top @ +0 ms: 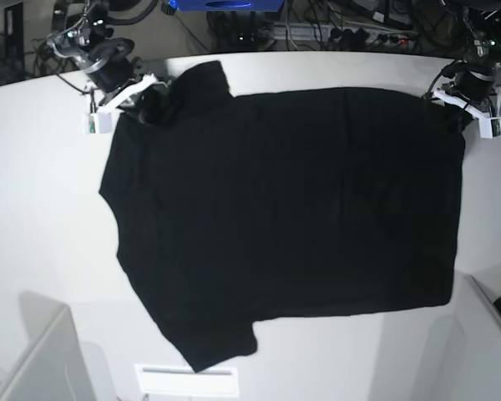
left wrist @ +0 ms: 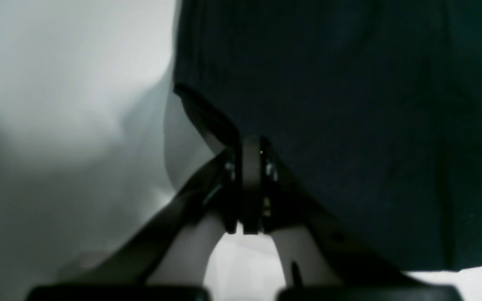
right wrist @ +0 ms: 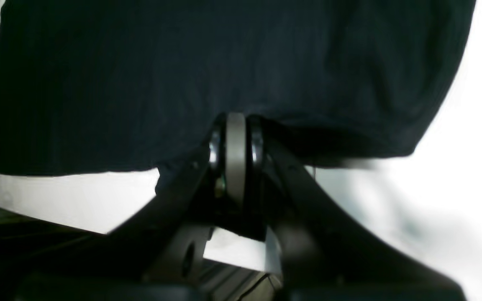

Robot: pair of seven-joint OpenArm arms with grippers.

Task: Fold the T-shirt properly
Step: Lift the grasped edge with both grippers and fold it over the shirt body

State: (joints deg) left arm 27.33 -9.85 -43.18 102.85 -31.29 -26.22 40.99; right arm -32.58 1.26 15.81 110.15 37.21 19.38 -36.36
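The black T-shirt lies spread plain side up on the white table, one sleeve pointing to the near edge. My right gripper sits at the far left, at the shirt's other sleeve. In the right wrist view its jaws are shut on the edge of the dark cloth. My left gripper is at the far right corner of the shirt. Seen from the left wrist, this gripper is shut, with a fold of the cloth pinched at its tip.
Cables and equipment crowd the floor behind the table's far edge. A grey box stands at the near left corner. Another grey panel rises at the near right.
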